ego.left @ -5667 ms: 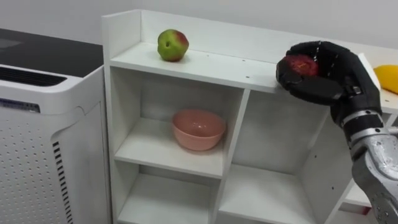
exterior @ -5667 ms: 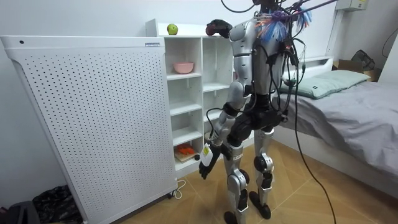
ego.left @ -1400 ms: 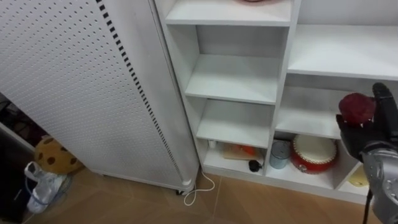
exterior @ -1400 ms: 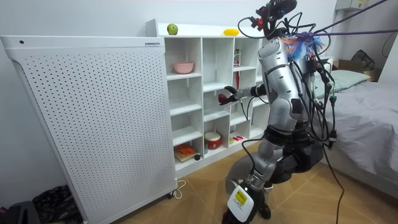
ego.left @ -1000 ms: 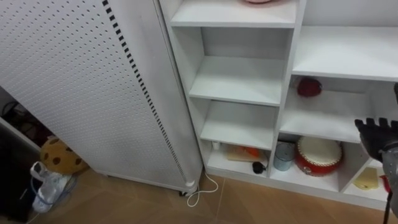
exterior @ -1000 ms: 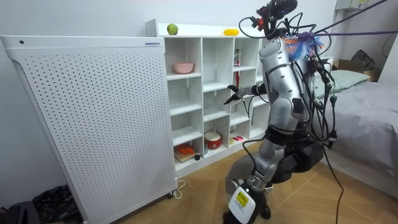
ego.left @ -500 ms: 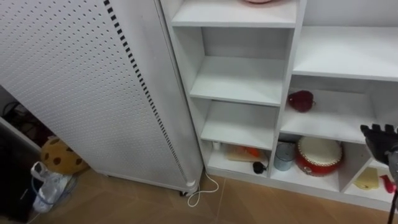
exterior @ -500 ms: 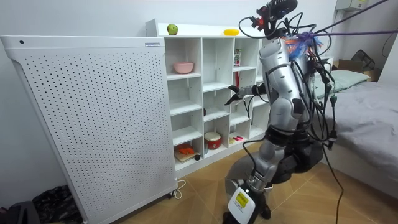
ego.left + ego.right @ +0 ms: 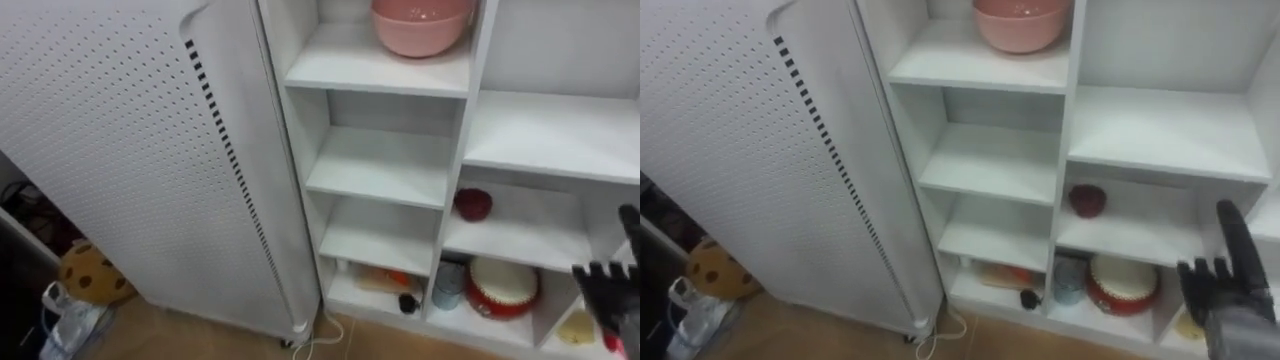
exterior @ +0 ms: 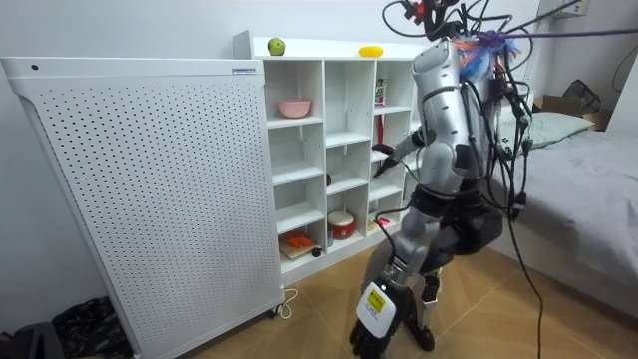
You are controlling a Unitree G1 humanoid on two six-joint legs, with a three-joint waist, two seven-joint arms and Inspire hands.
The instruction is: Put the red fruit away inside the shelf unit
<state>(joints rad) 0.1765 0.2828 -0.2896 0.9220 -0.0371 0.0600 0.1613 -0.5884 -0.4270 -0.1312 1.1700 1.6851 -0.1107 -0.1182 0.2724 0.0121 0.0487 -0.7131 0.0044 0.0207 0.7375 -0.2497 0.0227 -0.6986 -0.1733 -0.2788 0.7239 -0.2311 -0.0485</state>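
We are watching a dark red fruit (image 9: 472, 204) sitting shelved in the closet (image 9: 466, 130) — the right hand (image 9: 1220, 295) hovering to its right, fingers spread and empty — a green apple (image 10: 276, 46) and a yellow fruit (image 10: 371, 51) waiting on top.

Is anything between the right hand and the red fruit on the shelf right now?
Nothing visible. The red fruit lies alone at the left of its open-fronted compartment. The right hand, fingers straight, hangs in front of the shelf, lower and to the right, with bare board between them.
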